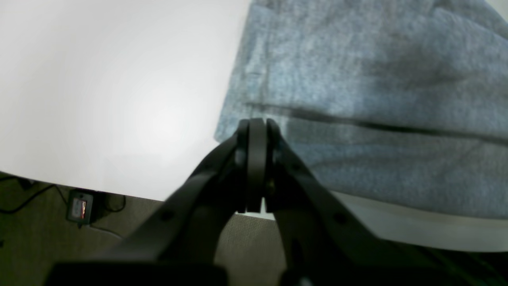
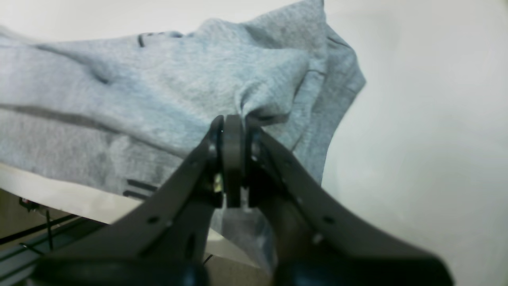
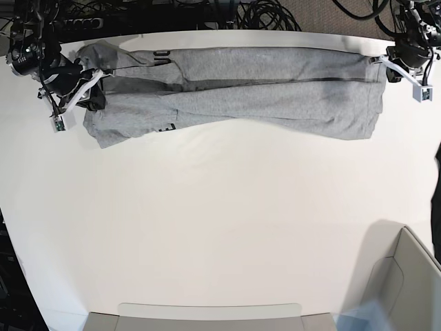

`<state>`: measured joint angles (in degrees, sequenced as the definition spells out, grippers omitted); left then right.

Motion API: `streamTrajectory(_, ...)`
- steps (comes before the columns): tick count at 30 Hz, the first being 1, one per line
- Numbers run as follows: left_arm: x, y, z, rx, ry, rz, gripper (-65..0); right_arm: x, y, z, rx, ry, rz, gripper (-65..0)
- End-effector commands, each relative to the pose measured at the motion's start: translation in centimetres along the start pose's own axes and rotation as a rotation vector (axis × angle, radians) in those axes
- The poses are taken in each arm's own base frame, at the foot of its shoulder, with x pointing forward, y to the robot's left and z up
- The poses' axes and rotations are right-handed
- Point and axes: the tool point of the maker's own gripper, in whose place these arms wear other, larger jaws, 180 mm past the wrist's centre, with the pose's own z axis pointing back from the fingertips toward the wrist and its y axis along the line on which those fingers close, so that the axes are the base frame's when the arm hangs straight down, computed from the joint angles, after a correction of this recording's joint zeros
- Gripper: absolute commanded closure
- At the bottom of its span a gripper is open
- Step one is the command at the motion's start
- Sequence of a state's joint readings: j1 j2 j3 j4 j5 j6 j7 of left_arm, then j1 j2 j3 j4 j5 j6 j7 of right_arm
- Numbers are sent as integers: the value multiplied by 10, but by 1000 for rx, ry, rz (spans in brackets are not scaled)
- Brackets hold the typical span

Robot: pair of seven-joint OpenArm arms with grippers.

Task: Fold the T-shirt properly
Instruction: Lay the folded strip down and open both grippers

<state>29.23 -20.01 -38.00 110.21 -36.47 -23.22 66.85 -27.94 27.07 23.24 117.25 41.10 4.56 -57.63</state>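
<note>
The light-grey T-shirt (image 3: 241, 89) lies stretched into a long band along the far edge of the white table (image 3: 220, 221), with bits of black lettering showing near its left end. My left gripper (image 3: 386, 63) is at the band's right end. In the left wrist view this gripper (image 1: 256, 125) is shut, its tips at the corner hem of the T-shirt (image 1: 357, 79). My right gripper (image 3: 93, 86) is at the left end. In the right wrist view it (image 2: 232, 119) is shut on a bunched fold of the T-shirt (image 2: 139, 91).
A grey bin (image 3: 406, 276) stands at the near right corner and a flat grey tray (image 3: 207, 317) along the near edge. Black cables (image 3: 262, 14) lie behind the table's far edge. A small device (image 1: 79, 206) sits on the floor below that edge.
</note>
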Motion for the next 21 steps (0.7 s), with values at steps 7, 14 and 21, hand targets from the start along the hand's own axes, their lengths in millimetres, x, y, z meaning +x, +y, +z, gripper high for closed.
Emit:
streamTrajectory(7,41,0,-3,-5,-115,6,-98,11,2,4,6,-36,22,0)
streamTrajectory(14,46,11,-23,-19,-94,32,-169,5,2,3,6,-22,12,-85)
streamTrajectory(21,43,-9,-48,-118,-53,-35,-171,-19,10,3,23,25,-33,-244)
